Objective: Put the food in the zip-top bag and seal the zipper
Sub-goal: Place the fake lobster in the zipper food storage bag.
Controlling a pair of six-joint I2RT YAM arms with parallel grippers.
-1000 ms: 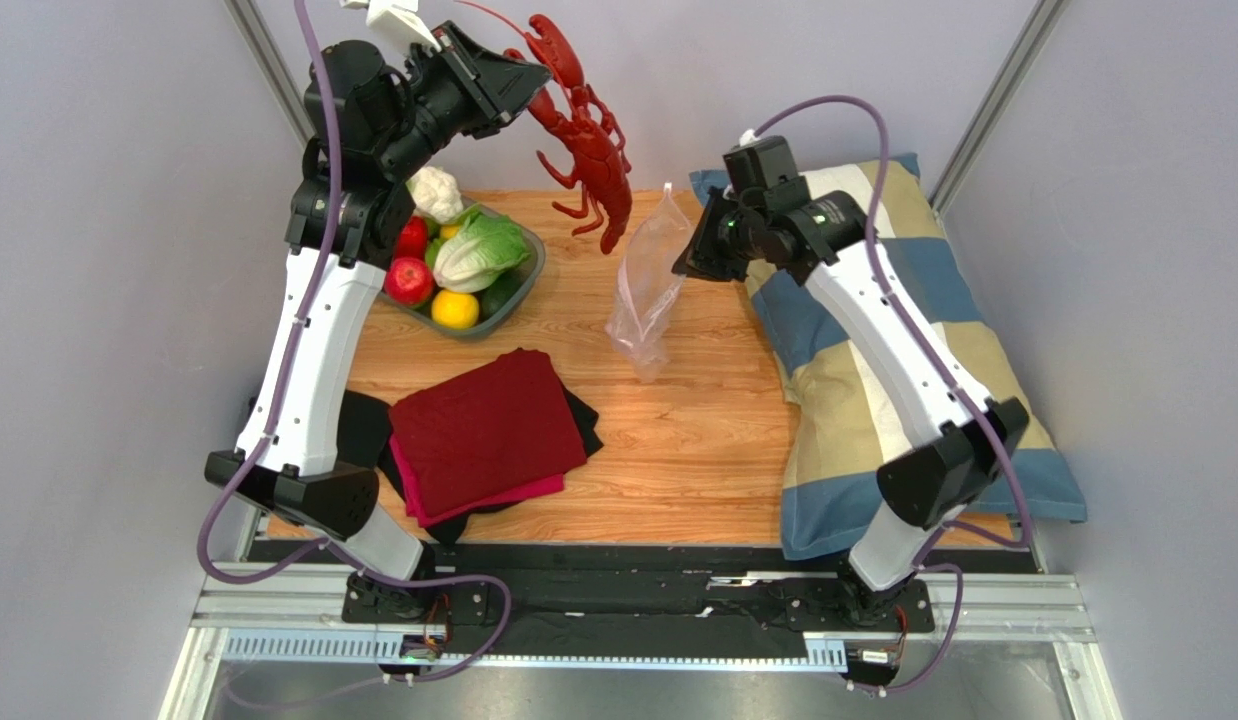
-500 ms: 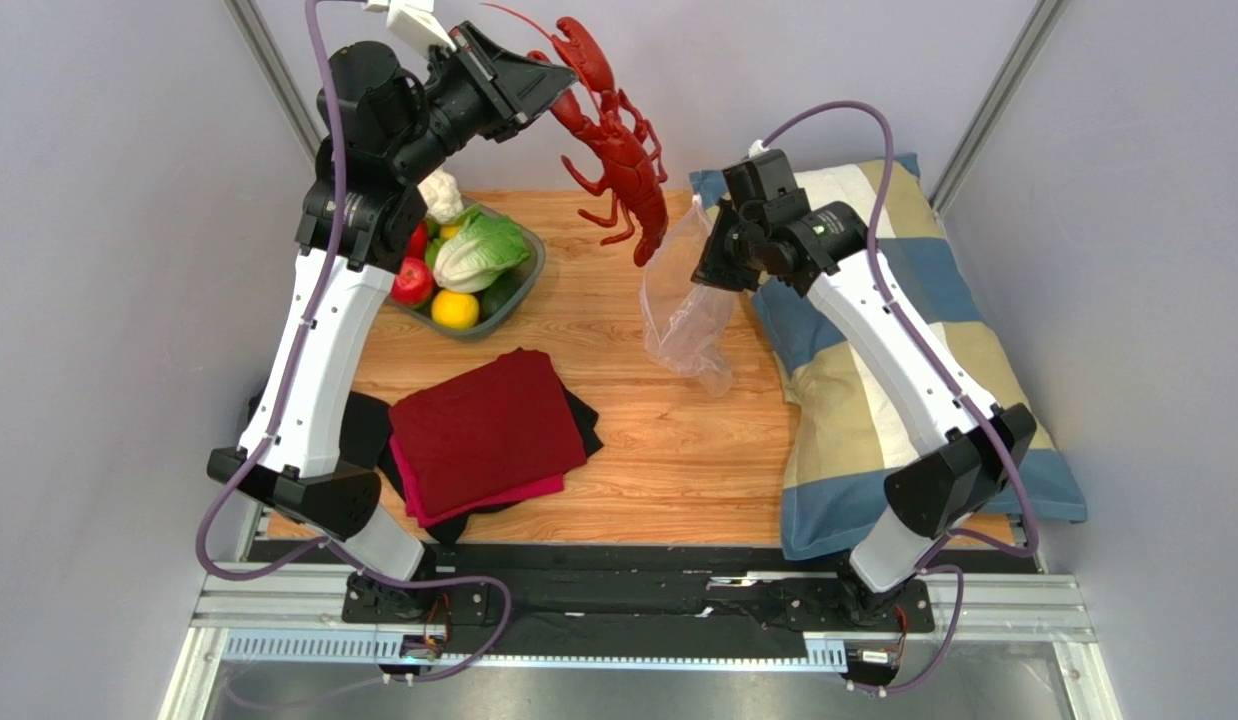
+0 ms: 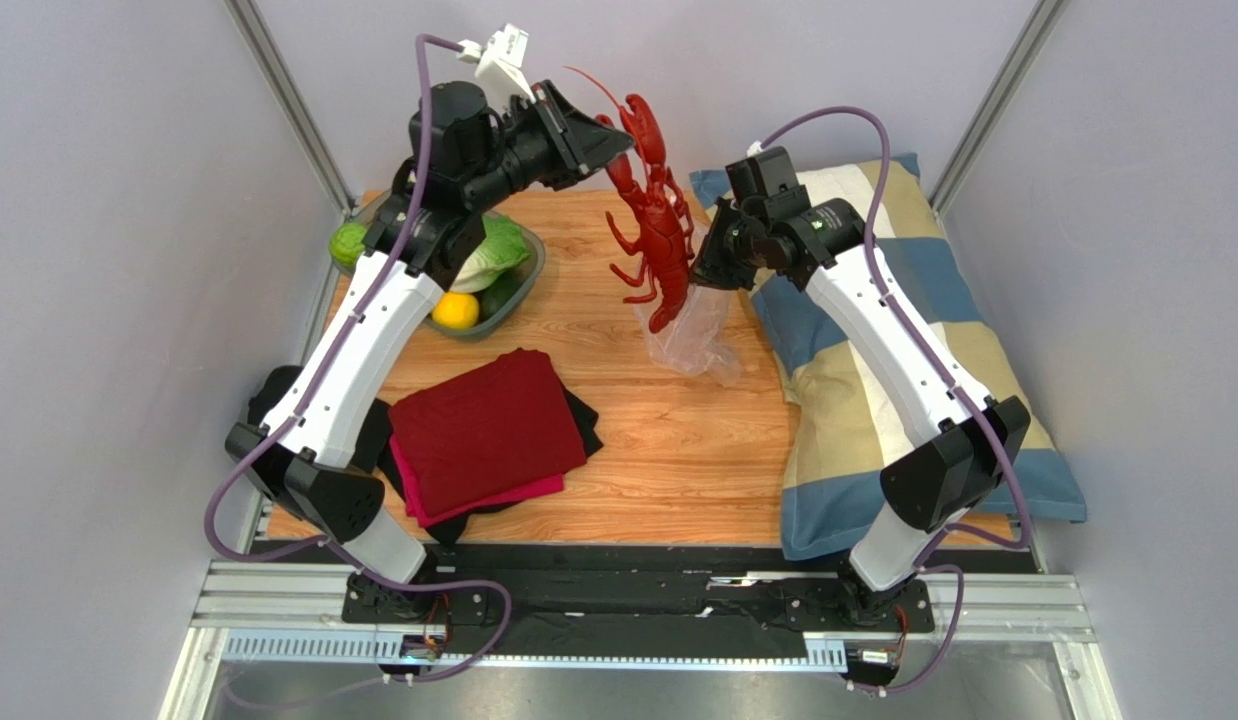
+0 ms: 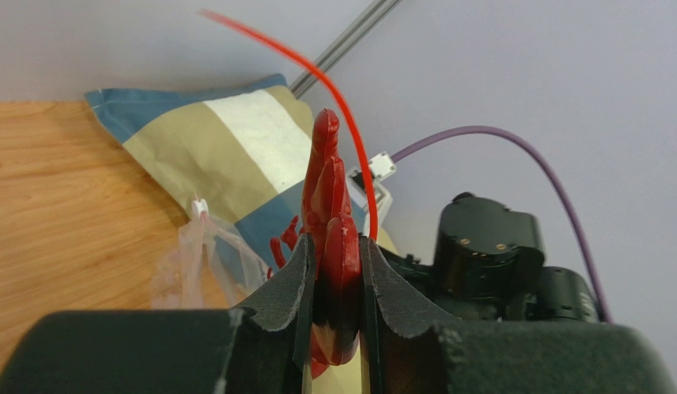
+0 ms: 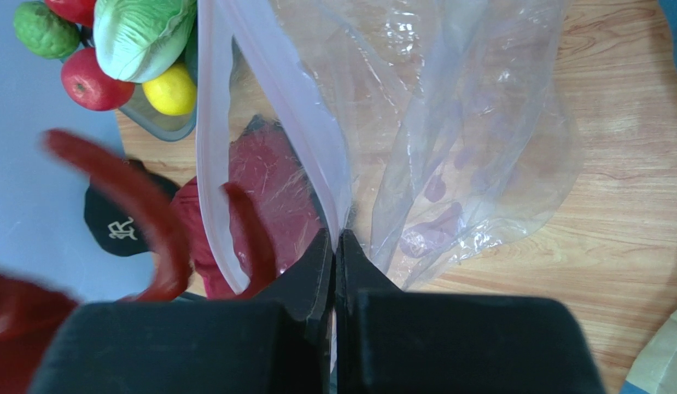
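My left gripper (image 3: pixel 598 144) is shut on the claw end of the dark-red lobster (image 3: pixel 657 228), which hangs tail down, its lower end at the mouth of the clear zip-top bag (image 3: pixel 694 333). In the left wrist view the lobster (image 4: pixel 333 205) is clamped between the pads (image 4: pixel 288 279). My right gripper (image 3: pixel 711 258) is shut on the bag's mouth edge and holds it up, its bottom resting on the table. In the right wrist view the zipper strip (image 5: pixel 209 164) gapes open beside blurred red legs (image 5: pixel 128 189). A green ball (image 3: pixel 347 243) and a red fruit (image 5: pixel 91 80) stay at the bowl.
A grey bowl (image 3: pixel 529 282) at the back left holds lettuce (image 3: pixel 498 248) and a lemon (image 3: pixel 455 309). A folded dark-red cloth (image 3: pixel 483 428) lies on dark cloths at the front left. A checked pillow (image 3: pixel 896 375) lies along the table's right side.
My left arm has swung right and down with the lobster, from above the bowl to the bag's mouth. The right gripper shifted the bag slightly right and still holds it.
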